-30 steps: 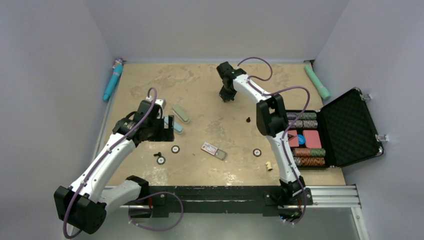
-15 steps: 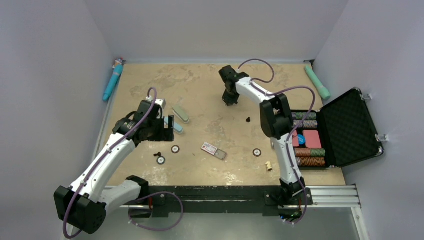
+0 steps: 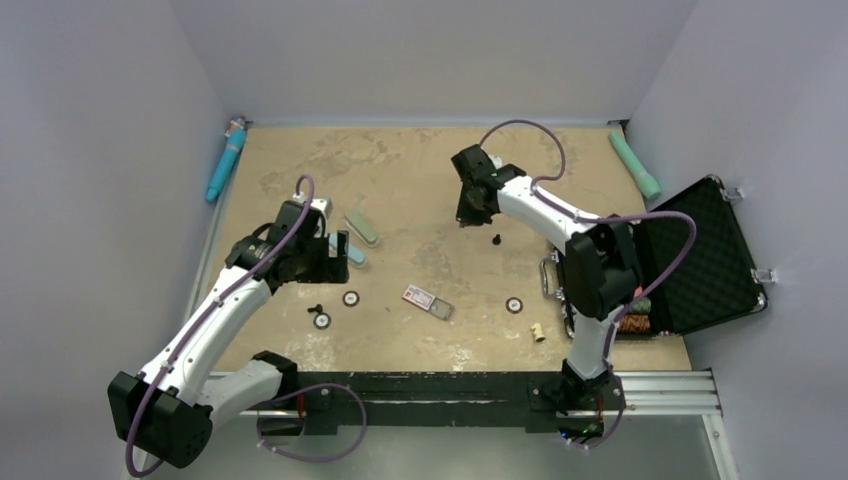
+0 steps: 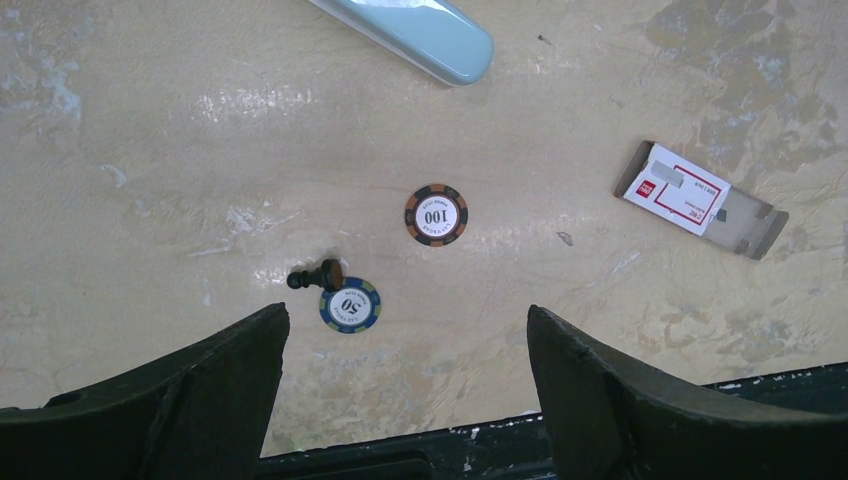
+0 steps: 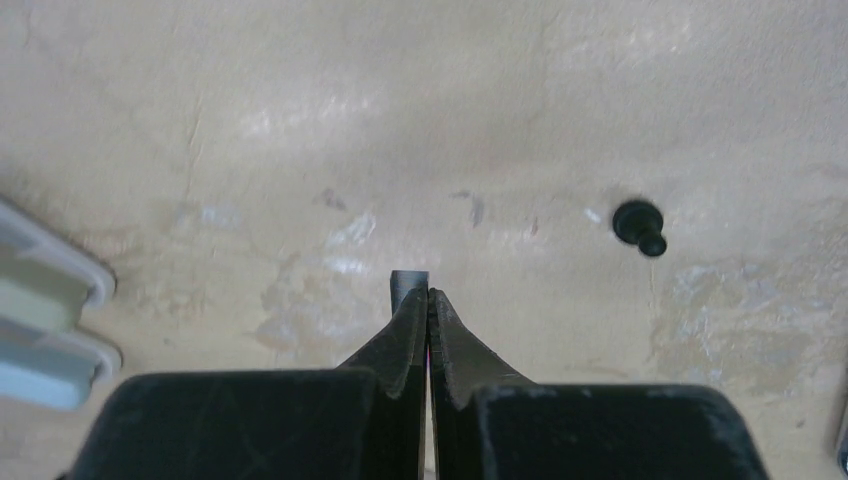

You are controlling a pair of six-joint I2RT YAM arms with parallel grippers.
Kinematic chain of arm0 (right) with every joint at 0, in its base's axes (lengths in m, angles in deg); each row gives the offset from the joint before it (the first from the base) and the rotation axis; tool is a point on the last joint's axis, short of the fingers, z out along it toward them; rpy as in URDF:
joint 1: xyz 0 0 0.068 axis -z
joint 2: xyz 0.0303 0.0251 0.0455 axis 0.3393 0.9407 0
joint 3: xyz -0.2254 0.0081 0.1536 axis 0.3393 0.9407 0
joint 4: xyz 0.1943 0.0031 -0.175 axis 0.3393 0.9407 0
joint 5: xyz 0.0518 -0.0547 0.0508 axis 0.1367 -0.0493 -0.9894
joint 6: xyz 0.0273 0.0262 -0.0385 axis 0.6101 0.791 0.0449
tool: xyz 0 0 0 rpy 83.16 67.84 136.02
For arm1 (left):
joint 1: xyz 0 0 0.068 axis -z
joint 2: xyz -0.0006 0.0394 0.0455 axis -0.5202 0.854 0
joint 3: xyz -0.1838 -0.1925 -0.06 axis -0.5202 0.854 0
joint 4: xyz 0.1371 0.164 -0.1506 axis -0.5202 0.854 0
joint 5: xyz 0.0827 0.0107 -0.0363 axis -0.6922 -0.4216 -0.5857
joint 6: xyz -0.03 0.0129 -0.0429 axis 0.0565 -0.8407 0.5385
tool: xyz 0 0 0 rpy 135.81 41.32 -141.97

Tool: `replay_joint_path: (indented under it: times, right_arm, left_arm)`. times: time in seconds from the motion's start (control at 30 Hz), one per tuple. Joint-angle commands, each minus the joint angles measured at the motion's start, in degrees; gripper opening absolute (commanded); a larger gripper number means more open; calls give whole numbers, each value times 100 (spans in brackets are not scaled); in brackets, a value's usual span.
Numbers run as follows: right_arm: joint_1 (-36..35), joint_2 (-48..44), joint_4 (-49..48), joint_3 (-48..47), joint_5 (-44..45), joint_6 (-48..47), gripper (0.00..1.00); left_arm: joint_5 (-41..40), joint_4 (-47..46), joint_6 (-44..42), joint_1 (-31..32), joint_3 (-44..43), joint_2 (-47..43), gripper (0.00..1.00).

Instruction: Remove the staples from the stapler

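Two staplers, one pale green and one pale blue, lie at the left of the table; the blue one's end shows in the left wrist view (image 4: pixel 420 30), and both staplers show at the left edge of the right wrist view (image 5: pixel 40 330). My right gripper (image 3: pixel 470 214) hangs over the middle of the table, shut (image 5: pixel 428 292). A short grey strip, the staples (image 5: pixel 408 279), sticks out at its tips. My left gripper (image 3: pixel 335 256) stands open beside the blue stapler, with nothing between its fingers (image 4: pixel 405 320).
A black peg (image 3: pixel 496 239) (image 5: pixel 638 224) lies just right of my right gripper. Poker chips (image 4: pixel 436 214) (image 4: pixel 350 305), a black pawn (image 4: pixel 315 275) and a small red-and-white box (image 4: pixel 700 198) lie below my left gripper. An open black case (image 3: pixel 705 255) stands at the right.
My right gripper has moved nearer and to the right, staying shut, and its elbow has swung over the case. The left arm has not moved.
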Motion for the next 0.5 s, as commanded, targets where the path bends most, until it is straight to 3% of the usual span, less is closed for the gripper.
replay_joint_path:
  times: [0.0, 0.23, 0.47]
  right_arm:
    - [-327, -761, -285, 472, -217, -473, 0]
    - [-985, -1476, -500, 1073, -724, -994, 0]
    - [-1550, -1569, -569, 1394, -917, -1106, 0]
  left_arm:
    - [-11, -146, -45, 45, -1, -47, 92]
    - [-40, -152, -42, 95, 2, -59, 92]
    - [-54, -159, -55, 127, -7, -1, 92]
